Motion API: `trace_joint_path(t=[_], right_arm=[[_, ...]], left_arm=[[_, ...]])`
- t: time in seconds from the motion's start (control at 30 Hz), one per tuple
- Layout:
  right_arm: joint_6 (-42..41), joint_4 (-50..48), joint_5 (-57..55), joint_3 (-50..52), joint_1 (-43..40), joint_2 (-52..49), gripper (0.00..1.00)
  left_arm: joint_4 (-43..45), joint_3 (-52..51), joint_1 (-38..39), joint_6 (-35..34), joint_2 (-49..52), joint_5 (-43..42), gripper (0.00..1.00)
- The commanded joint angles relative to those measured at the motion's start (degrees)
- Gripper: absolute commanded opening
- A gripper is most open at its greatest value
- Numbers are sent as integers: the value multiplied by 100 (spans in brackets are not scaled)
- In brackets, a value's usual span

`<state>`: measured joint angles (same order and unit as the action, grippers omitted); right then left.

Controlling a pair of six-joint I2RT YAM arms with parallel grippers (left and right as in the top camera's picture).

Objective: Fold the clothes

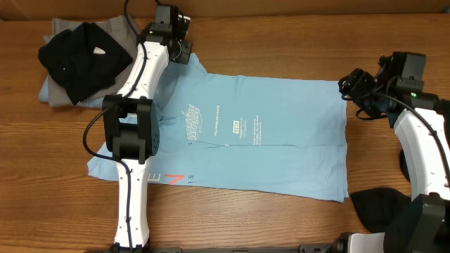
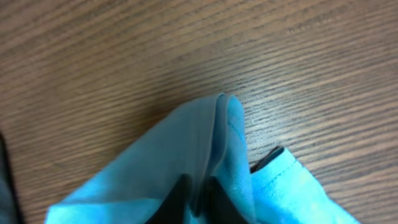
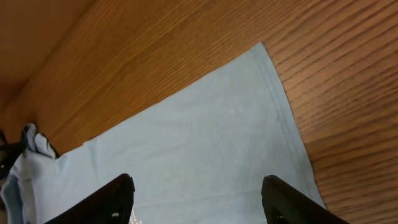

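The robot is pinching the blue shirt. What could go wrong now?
1. The left gripper pinches only a thin ridge of the soft light sky-blue T-shirt, so the cloth could slip out when lifted.
2. The right gripper hangs open over the shirt's far corner, gripping nothing. If only one side pulls, the shirt may drag and wrinkle.
3. The crumpled black garment lies close beside the left arm and might get bumped.

Robot lab: left arm (image 1: 144,67) and right arm (image 1: 422,140) flank wooden table (image 1: 281,42).
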<state>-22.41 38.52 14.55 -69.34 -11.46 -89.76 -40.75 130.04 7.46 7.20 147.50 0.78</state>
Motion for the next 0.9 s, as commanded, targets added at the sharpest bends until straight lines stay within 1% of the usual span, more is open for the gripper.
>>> trace_joint_path(t=[0.0,0.03,0.1,0.2,0.33,0.43,0.5,0.57,0.6,0.67,0.7,0.73,0.87], right_arm=[[37,-33,-142,-111,26,-7,69],[37,-26,-142,-111,26,-7,69],[37,-13,-144,-111,26,-7,69],[37,-15,-146,-111,26,-7,69],[37,-17,-146,-111,26,-7,69],[37,-2,-146,-111,26,-7,69],[37,26,-146,-111,26,-7,69],[37,50,-146,-111,26,-7,69],[37,55,-146,-111,26,-7,69],[37,66,-146,-111,26,-7,69],[37,74,-146,-111,26,-7,69],[37,85,-146,-111,26,-7,69],[37,87,-146,-111,26,-7,69]], left_arm=[[4,330,-42,7,-63,109,40],[-20,330,-42,9,-63,98,45],[-107,317,-42,7,-61,61,48],[-118,243,-42,11,-61,-42,45],[-11,74,-42,7,-59,-46,37],[120,-118,-42,9,-59,-59,37],[160,-157,-42,9,-59,-59,31],[219,-157,-42,9,-59,-57,18],[267,-157,-42,4,-59,-66,15],[326,-157,-42,2,-59,-83,14],[337,-157,-42,0,-59,-81,11],[330,-157,-42,0,-59,-79,4],[308,-87,-44,-15,-63,-76,4]])
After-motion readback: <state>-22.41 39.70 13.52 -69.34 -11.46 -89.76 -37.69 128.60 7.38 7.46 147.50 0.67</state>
